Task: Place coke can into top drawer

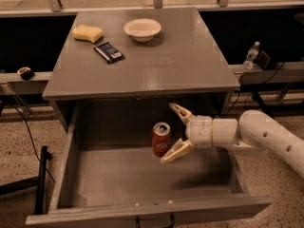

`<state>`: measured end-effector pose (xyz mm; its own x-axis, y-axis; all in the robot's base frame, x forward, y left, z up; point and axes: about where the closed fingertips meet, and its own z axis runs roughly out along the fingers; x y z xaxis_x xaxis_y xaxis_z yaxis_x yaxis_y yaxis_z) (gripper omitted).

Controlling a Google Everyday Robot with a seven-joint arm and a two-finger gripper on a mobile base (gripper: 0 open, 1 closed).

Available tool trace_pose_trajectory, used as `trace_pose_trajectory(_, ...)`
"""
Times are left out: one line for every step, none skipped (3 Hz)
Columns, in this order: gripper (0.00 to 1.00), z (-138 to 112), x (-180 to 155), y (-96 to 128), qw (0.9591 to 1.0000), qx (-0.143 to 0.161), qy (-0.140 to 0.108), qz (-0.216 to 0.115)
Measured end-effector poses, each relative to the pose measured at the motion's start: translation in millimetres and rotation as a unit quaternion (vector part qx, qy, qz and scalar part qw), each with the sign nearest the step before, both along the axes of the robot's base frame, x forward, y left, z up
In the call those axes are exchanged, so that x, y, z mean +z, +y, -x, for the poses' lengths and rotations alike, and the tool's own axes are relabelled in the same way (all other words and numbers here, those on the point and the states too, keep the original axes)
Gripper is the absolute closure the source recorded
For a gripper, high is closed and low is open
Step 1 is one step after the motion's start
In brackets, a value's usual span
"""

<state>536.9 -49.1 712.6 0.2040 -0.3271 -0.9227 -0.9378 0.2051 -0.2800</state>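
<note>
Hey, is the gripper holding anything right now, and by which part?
Nothing is held. The gripper hangs open inside the top drawer, with the coke can standing upright beside its fingers.

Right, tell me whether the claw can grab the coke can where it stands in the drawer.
Probably yes. The claw is open inside the top drawer, right beside the upright coke can, with nothing between them. The drawer's walls don't seem to block it.
</note>
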Motion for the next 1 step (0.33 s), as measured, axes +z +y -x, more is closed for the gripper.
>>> trace_pose_trajectory(0.00,0.0,0.0,0.0,1.0000,0.000,0.000,0.000)
